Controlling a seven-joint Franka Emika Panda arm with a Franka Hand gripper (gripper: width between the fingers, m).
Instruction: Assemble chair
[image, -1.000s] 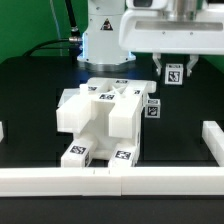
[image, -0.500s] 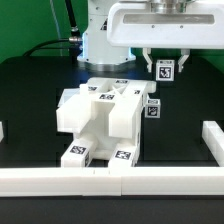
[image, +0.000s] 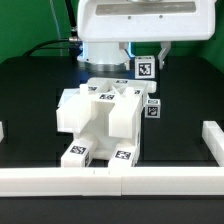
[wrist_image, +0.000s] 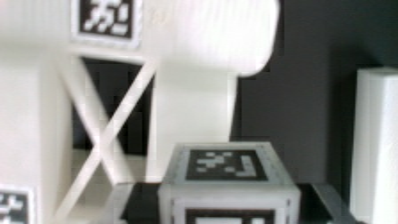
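Sliding the tagged white piece toward the exterior view's left (it hung further right a second ago), my claw part-closed around it, now over the part-built chair; seating probably next.

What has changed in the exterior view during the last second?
The pincer, shut on a small tagged block, carried it toward the exterior view's left. Nothing was taken hold of or let go. The half-built chair stayed where it was.

One chair assembly, two separate tagged pieces.
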